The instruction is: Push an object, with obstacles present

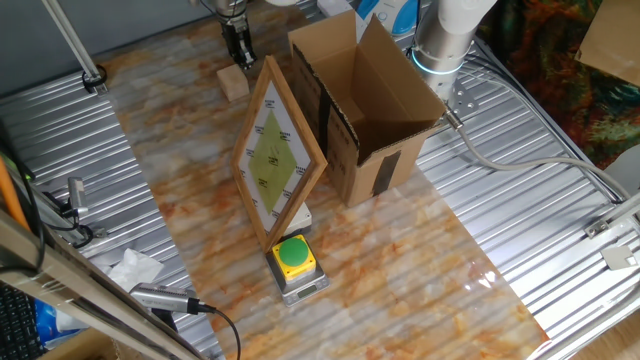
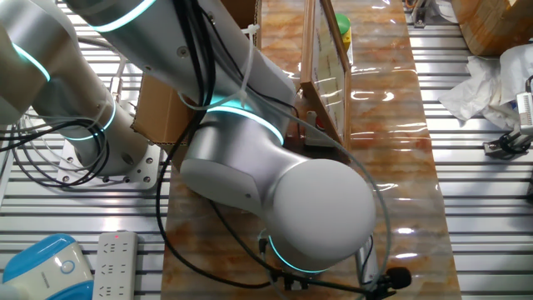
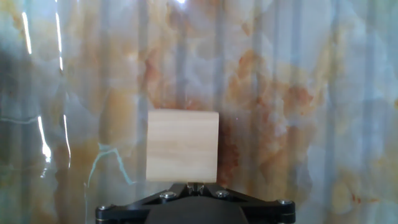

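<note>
Item: gripper (image 1: 238, 52) behind your cube (image 1: 233, 82) (jaws closed). Risk: an off-centre push spins it into the board (image 1: 277, 152).

Cube (image 1: 234, 82): small, plain light-tan wood, unmarked; flat on the marbled table (image 1: 400, 270) near its far end; in hand view (image 3: 182, 146) square face with fine horizontal grain, squarely aligned to the camera.
Cardboard box (image 1: 365, 110): large, brown, flaps open upward, strip of black tape down the near side; right of the cube, well apart.
Board (image 1: 277, 155): wooden frame, white panel, yellow-green diamond in the centre; standing on one corner, tilted, just beside the box; in the other fixed view (image 2: 326, 50) seen edge-on.
Push-button (image 1: 293, 256): green cap with yellow ring on grey base; at the foot of the board.
</note>
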`<state>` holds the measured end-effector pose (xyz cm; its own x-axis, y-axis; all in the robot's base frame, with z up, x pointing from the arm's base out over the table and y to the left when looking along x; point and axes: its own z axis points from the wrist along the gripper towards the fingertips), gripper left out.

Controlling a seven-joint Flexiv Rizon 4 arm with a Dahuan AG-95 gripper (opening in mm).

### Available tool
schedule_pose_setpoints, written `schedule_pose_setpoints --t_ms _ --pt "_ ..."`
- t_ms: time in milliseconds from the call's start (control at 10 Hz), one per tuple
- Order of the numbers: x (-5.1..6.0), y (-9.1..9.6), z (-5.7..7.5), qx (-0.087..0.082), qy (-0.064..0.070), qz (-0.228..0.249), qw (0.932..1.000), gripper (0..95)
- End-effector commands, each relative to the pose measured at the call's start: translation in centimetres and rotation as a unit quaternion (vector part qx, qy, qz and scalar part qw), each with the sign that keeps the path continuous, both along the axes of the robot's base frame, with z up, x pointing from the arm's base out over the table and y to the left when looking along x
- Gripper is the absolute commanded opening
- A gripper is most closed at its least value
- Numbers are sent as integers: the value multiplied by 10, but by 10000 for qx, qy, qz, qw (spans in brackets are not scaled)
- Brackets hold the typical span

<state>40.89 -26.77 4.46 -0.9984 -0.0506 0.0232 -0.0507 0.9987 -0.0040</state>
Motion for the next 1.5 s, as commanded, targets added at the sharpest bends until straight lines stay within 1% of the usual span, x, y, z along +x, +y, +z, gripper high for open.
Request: schedule_pose_setpoints --t_ms 100,300,700,1100,1500 --pt "1 0 2 19 8 2 10000 0" --pt "9 1 4 27 -24 -2 10000 0" --pt "17 3 2 45 -156 -11 9999 0" --pt "26 5 1 36 -156 -4 9999 0" --pt "36 4 -2 24 -120 45 9999 0"
